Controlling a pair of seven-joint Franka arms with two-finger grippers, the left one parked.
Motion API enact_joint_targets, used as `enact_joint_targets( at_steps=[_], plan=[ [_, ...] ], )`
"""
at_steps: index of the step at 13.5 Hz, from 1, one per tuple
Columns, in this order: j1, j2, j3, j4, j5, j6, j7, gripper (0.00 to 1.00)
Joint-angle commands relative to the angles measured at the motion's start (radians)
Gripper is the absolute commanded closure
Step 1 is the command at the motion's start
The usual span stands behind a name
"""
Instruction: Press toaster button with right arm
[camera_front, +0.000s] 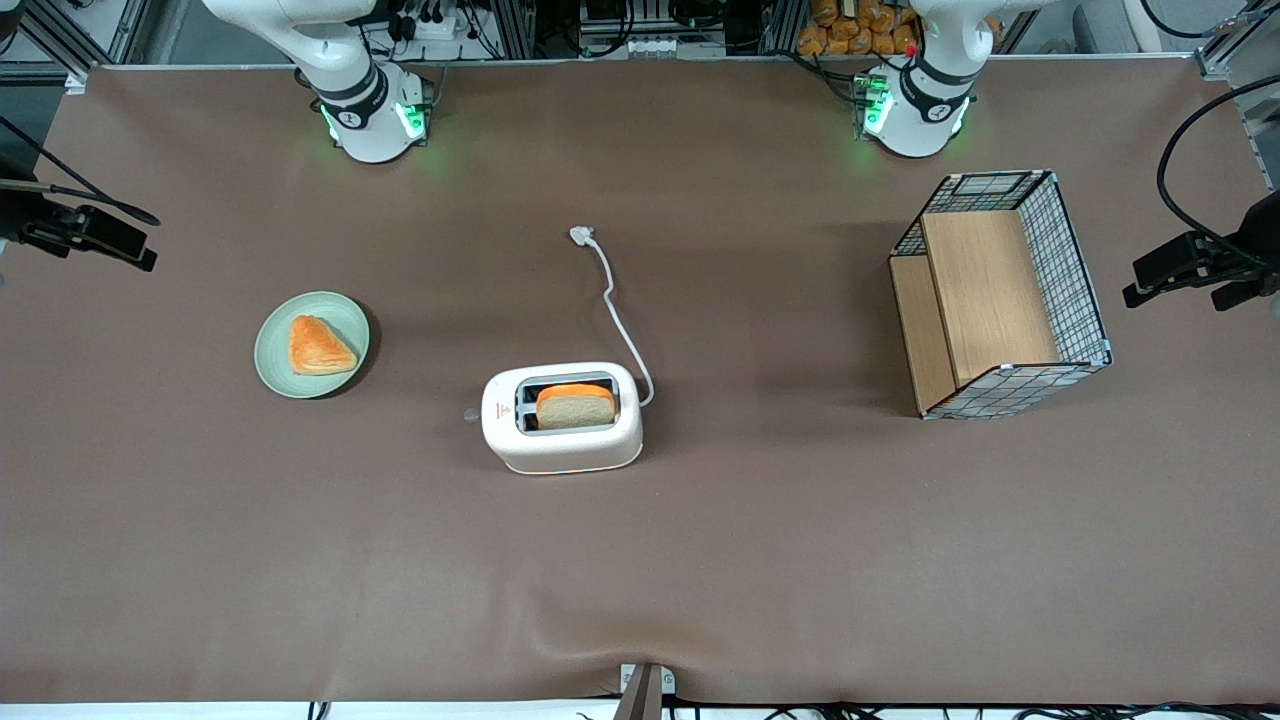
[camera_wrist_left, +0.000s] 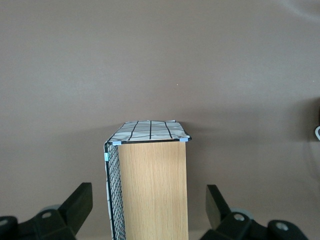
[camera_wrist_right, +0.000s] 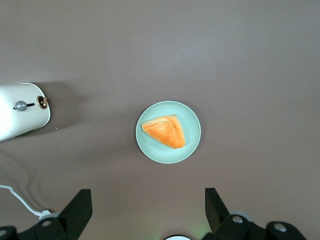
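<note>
None of the pressing was done yet: the toaster sat on the brown table nearest the front camera, and the toaster button stuck out of its short end, the end toward the working arm, with nothing touching it. One slice of bread stood in a slot, and farther back a green plate held a pastry. The gripper hung high above that plate with its fingers spread wide and holding nothing, well apart from the button, while the basket near the parked arm looked empty.
</note>
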Motion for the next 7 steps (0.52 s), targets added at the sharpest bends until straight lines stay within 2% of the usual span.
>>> enact_joint_targets(
  at_steps=[1,3,4,7],
  plan=[
    [0.001,0.029,0.001,0.032,0.031,-0.008,0.007,0.0],
    [0.004,0.032,-0.001,0.03,0.141,-0.013,-0.01,0.0],
    [0.007,0.04,-0.001,0.027,0.165,-0.019,-0.009,0.0],
    [0.083,0.093,-0.001,0.016,0.174,-0.03,0.003,0.0]
  ],
)
